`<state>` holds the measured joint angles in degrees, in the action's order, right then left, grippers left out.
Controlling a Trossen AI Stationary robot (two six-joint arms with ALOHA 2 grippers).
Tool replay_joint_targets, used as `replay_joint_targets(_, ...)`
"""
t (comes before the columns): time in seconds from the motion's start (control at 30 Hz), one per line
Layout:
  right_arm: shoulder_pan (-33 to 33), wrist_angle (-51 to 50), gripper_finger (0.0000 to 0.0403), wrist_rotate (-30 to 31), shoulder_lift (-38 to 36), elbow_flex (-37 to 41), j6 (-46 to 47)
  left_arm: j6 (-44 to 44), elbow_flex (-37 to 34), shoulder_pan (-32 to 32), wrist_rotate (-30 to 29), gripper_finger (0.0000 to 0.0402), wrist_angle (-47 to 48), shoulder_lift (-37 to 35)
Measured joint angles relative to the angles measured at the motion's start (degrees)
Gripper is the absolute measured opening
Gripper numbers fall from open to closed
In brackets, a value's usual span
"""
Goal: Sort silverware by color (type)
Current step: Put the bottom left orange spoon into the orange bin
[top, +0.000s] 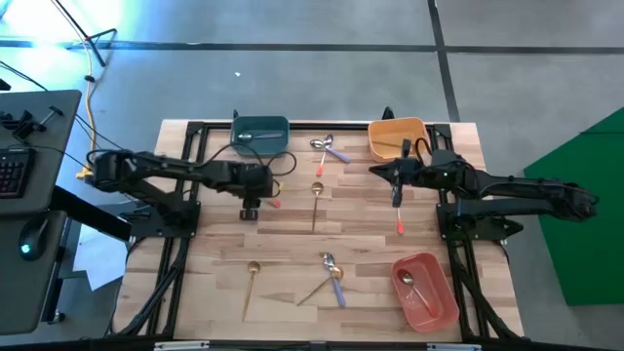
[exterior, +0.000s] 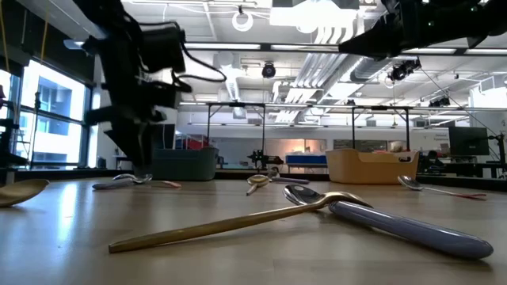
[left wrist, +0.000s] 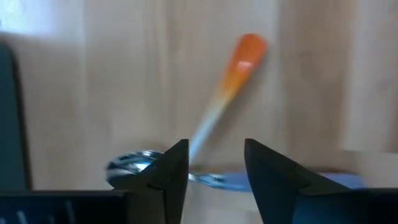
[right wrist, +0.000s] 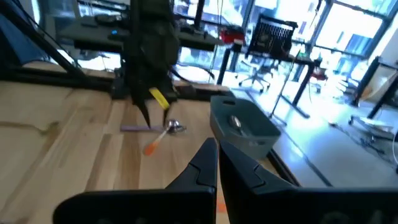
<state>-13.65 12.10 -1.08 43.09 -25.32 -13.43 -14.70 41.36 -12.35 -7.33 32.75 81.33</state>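
Orange-red-handled spoon (left wrist: 219, 99) lies flat on the wooden tabletop (top: 224, 234), just under and ahead of the left claw (left wrist: 215, 165). Silver bowl (left wrist: 132, 163) beside one dark finger, handle running away between the fingers; a lavender handle crosses near the bowl. Judged light, rigid, thin and slick: it sits almost flush with the wood, so little height to pinch. Best hold is likely across the handle near its middle, fingers straddling it, not on the rounded bowl, which would squirm out.

Look: small slim spoon, polished silver head, handle fading pale to orange-red at the tip.

Left claw: fingers parted, gap between them clear, holding nothing; poised over the spoon near the teal bin (top: 259, 131).

Right claw (right wrist: 217, 163): fingers pressed together. The high view shows a red-handled utensil (top: 399, 216) lying on the table below it, beside the orange bin (top: 398, 136); it is not gripped.

Other silverware: gold spoon (top: 316, 203) mid-tabletop, another gold spoon (top: 251, 285) on the near side, a crossed gold and lavender pair (top: 330, 278), one spoon in the red-pink bin (top: 426, 291).
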Motion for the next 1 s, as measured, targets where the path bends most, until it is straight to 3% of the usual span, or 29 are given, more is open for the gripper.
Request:
replay_joint_targets(0.27,0.6,0.9,0.0000,0.0,0.0,0.0,-0.5,-5.7,0.0,-4.5,0.7,0.0138,-2.1,4.7)
replay_joint_targets(0.57,0.6,1.1,0.0000,0.0,0.0,0.0,-0.5,-7.0,0.3,-4.5,0.9,0.0085,-2.7,8.0)
replay_joint_targets(0.8,0.6,1.1,0.0000,0.0,0.0,0.0,-0.5,-9.2,0.1,-3.7,1.1,0.0013,-2.5,7.6)
replay_joint_targets(1.0,0.6,1.1,0.0000,0.0,0.0,0.0,-0.5,-10.5,0.9,-2.2,-0.8,0.0005,-1.6,7.8)
